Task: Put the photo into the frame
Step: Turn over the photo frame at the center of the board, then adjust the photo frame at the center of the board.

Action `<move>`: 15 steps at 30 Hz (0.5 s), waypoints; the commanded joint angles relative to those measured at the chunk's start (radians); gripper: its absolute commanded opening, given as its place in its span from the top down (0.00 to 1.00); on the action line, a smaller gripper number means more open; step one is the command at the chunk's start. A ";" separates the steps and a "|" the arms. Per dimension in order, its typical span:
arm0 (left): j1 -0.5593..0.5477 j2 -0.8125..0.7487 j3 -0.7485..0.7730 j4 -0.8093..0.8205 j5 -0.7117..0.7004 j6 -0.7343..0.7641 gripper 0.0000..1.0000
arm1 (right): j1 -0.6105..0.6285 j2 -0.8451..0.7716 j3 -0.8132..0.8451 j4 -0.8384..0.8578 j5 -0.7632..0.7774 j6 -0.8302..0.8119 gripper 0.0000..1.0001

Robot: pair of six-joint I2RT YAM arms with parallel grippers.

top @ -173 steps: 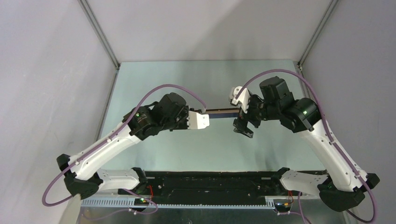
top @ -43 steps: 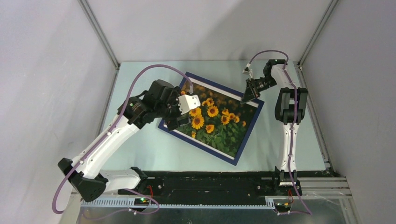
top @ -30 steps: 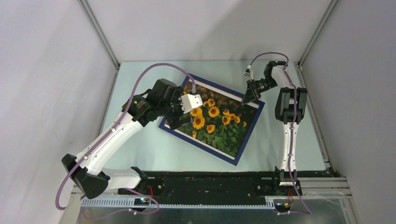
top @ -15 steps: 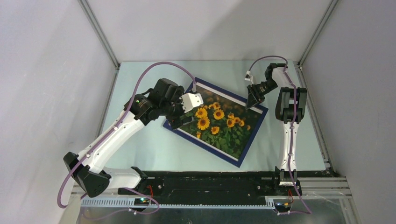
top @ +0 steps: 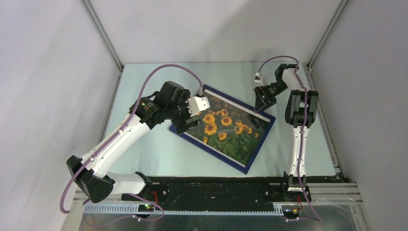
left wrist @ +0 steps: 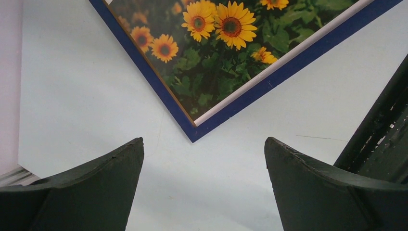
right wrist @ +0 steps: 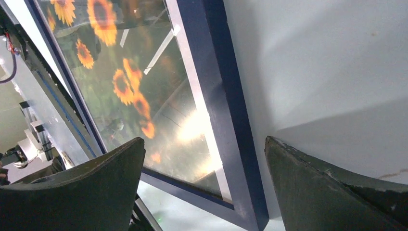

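— What fills the view from above?

— The pale table (top: 154,154). Near its middle lies the frame (top: 260,145), flat, blue face up, turned askew so one corner points to about 11 o'clock and another to 5 o'clock.

— And the photo?

— The photo (top: 226,132) sits inside the frame, sunflowers up, with its thin white border just inside the blue rails. From the right wrist the pane over it shows glare.

— How are the arms posed?

— The left arm (top: 115,144) slants up from its base at 7 o'clock, and its wrist bends down at the frame's 9 o'clock corner. The right arm (top: 297,139) rises straight from its base at 5 o'clock and folds sharply at the far end. Its wrist turns back toward the frame's 2 o'clock edge.

— The grippers?

— The left gripper (top: 186,124) has its jaws spread wide with nothing between them. Its own camera shows bare table under the fingers, with the frame's corner just ahead and apart from them. The right gripper (top: 263,102) is also spread wide, hanging above a blue rail and gripping nothing.
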 commanded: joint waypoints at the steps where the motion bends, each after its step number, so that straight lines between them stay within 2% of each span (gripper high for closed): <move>1: 0.004 -0.005 -0.003 0.023 -0.002 -0.025 0.00 | -0.025 -0.078 -0.048 0.112 0.090 0.020 0.01; 11: 0.025 -0.018 -0.053 0.075 -0.080 -0.072 0.00 | -0.048 -0.482 -0.485 0.374 0.196 0.130 0.00; 15: 0.035 -0.040 -0.099 0.099 -0.082 -0.084 0.00 | -0.053 -0.631 -0.664 0.487 0.284 0.169 0.01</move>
